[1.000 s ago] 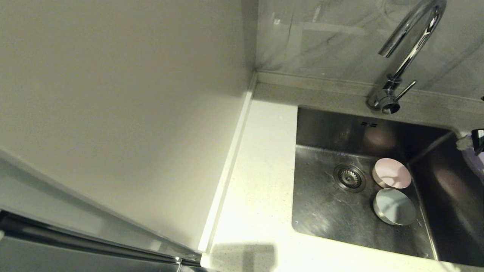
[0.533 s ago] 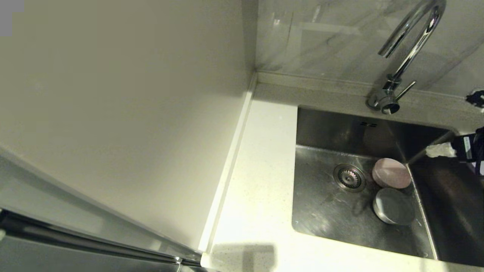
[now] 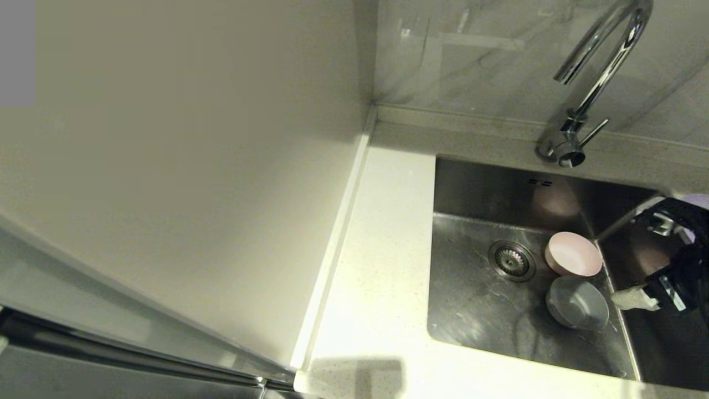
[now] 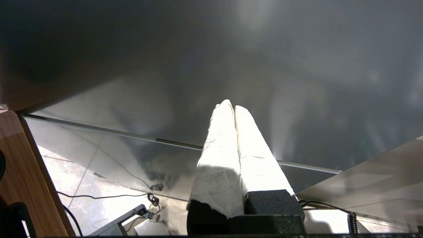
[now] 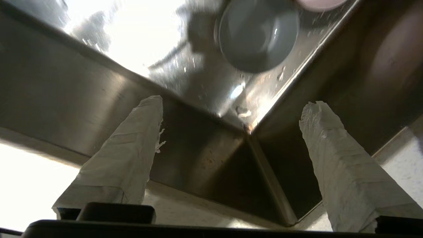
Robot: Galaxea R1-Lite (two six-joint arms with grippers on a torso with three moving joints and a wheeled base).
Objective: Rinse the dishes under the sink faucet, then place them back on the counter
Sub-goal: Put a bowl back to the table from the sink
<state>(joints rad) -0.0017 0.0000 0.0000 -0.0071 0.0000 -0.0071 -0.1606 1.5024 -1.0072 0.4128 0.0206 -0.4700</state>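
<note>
Steel sink, bowl, right pincer spread, left pincer closed

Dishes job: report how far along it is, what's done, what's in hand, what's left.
Done: the pink cup and the blue-white bowl sit in the sink, near the drain. No plate shows. In hand: the right gripper hangs open and empty over the sink's corner beside the bowl. The left gripper is parked, shut. Left: no water shows at the faucet, and a purple dish is on the counter.
</note>
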